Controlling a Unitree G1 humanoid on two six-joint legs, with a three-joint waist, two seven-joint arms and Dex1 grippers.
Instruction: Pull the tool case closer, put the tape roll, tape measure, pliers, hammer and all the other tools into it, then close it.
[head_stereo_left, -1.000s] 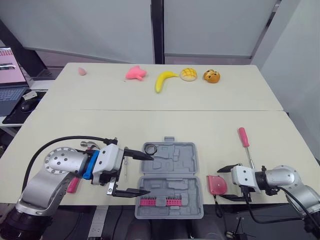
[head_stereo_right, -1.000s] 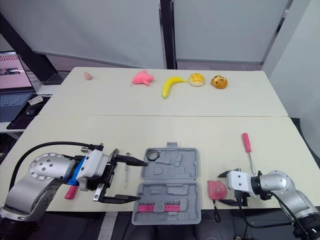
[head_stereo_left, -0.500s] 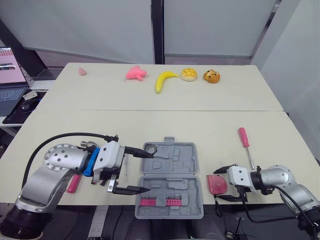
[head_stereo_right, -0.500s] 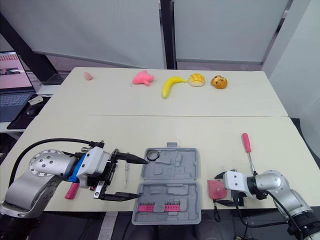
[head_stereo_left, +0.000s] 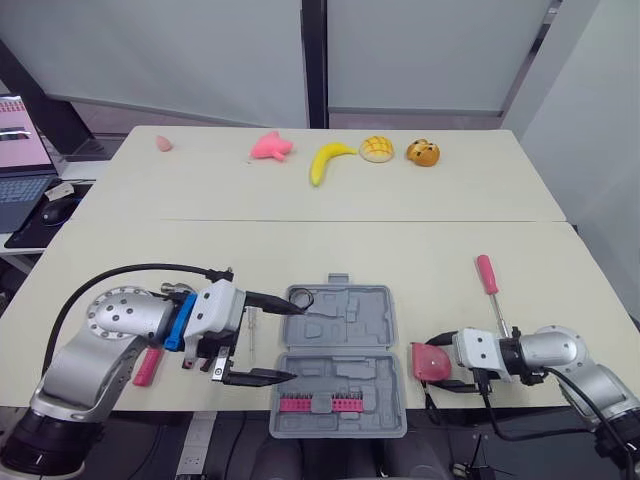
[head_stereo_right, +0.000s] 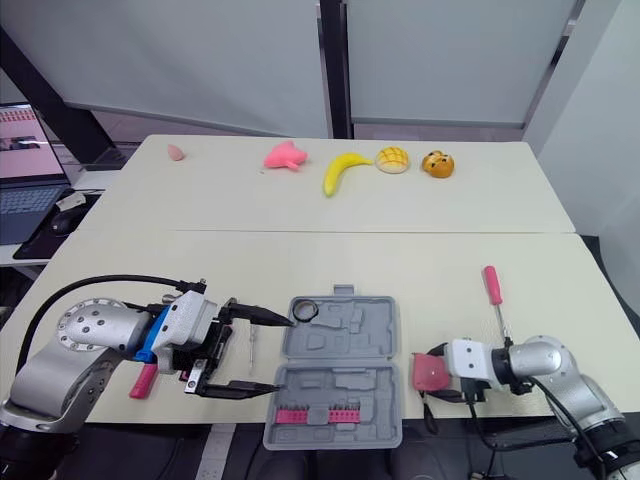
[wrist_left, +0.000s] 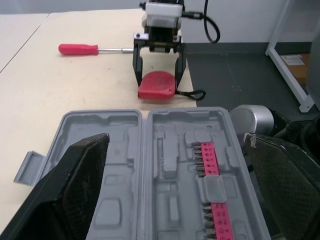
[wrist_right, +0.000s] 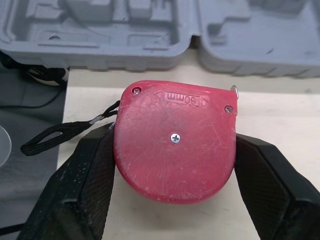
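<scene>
The grey plastic tool case (head_stereo_left: 350, 312) lay open and flat at the near edge of the cream table (head_stereo_left: 400, 250), a pink strip of screwdriver bits (wrist_left: 212, 175) in its near half and a small black ring-shaped tape roll (head_stereo_left: 302, 297) in the far left corner of its other half. Just to its right was the red tape measure (wrist_right: 175, 152), tilted and just coming up off the table, its black wrist strap (wrist_right: 50, 136) trailing off the edge. Moulded writing on its face looked like "50mm". The right gripper (head_stereo_left: 430, 364) had its fingers pressed against both sides of the tape measure. The left gripper (head_stereo_left: 298, 343) was spread wide at the case's left side. A red-handled screwdriver (head_stereo_left: 487, 274) lay farther right.
</scene>
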